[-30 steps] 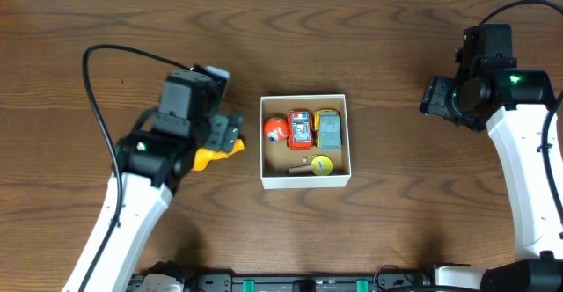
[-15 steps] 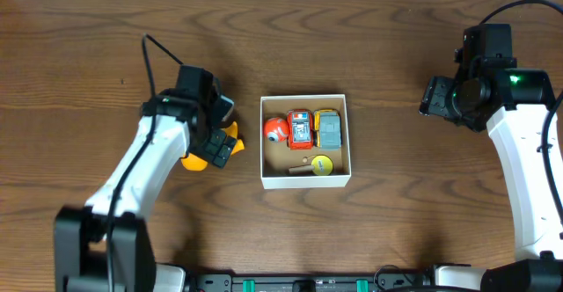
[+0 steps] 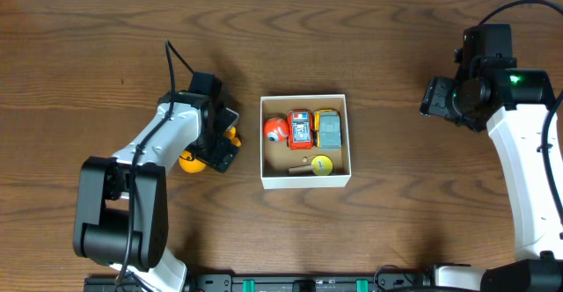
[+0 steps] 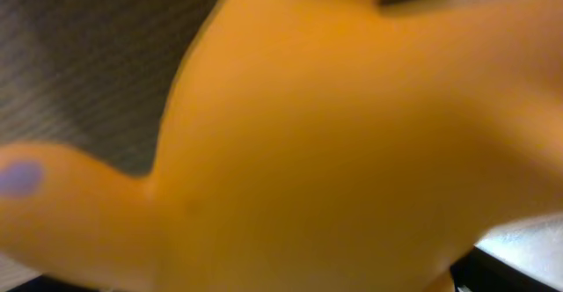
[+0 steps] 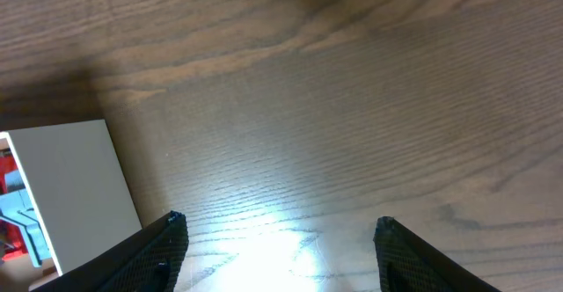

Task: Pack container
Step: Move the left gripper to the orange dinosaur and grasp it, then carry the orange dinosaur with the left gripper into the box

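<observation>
The container [image 3: 305,182], a small white box with a tan inside, stands mid-table and holds an orange ball toy [image 3: 275,129], a red car [image 3: 300,128], a grey and yellow car [image 3: 328,129] and a small yellow piece [image 3: 322,163]. An orange-yellow toy [image 3: 188,161] lies on the table left of the box. My left gripper [image 3: 222,142] is down over it, with fingers on both sides. The toy fills the left wrist view [image 4: 334,151] and hides the jaws. My right gripper [image 3: 437,98] is open and empty right of the box, fingers wide apart [image 5: 277,226].
Brown wooden table [image 3: 396,28]. The box's white outer wall shows at the left edge of the right wrist view [image 5: 70,186]. The left arm's black cable [image 3: 171,63] loops above that arm.
My left arm has swung and come down over the orange-yellow toy, which has stayed in about the same place. The right arm and the box have not moved.
</observation>
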Robot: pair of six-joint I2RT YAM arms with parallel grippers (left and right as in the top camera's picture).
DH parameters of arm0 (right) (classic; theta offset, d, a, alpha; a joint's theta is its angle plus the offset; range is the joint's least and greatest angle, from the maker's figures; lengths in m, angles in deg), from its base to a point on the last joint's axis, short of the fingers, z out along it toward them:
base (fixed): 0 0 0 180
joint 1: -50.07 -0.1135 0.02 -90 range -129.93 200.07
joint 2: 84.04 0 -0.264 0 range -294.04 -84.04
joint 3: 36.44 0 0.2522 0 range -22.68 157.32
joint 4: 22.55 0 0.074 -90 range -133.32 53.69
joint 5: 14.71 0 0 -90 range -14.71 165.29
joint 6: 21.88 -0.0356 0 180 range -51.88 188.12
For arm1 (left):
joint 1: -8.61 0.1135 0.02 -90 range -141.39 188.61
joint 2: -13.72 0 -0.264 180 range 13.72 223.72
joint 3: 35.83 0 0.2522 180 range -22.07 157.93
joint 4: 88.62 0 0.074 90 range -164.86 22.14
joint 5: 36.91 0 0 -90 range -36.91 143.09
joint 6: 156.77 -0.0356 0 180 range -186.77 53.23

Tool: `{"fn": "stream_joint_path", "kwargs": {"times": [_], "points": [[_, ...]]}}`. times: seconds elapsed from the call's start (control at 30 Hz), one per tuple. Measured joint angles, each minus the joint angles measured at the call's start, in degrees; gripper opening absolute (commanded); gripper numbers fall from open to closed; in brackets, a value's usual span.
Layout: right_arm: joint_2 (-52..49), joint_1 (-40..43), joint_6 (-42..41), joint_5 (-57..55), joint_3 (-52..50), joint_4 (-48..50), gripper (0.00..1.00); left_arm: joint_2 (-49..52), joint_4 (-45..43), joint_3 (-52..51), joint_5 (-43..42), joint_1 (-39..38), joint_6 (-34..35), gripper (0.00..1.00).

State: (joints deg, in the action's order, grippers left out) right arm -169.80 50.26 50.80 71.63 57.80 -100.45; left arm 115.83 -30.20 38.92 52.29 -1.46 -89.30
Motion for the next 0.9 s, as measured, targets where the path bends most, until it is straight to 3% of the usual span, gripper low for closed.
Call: {"fn": "stream_joint_path", "kwargs": {"times": [0.2, 0.37, 0.6, 0.8, 0.9], "points": [[0.0, 0.0, 0.0, 0.0, 0.0, 0.0, 0.71, -0.7, 0.8, 0.0, 0.0, 0.0, 0.0, 0.28], [0.0, 0.0, 0.0, 0.0, 0.0, -0.1, 0.71, -4.7, 2.3, 0.0, -0.2, 0.0, 0.0, 0.20], [0.0, 0.0, 0.0, 0.0, 0.0, -0.2, 0.71, -19.0, 3.8, 3.5, -0.3, -1.3, 0.0, 0.19], [0.0, 0.0, 0.0, 0.0, 0.0, -0.2, 0.71, -31.8, 1.4, 6.4, -1.4, -10.5, -1.7, 0.19], [0.0, 0.0, 0.0, -0.1, 0.0, -0.1, 0.71, -33.1, 0.3, 6.5, -2.3, -16.0, -2.9, 0.19]]}}
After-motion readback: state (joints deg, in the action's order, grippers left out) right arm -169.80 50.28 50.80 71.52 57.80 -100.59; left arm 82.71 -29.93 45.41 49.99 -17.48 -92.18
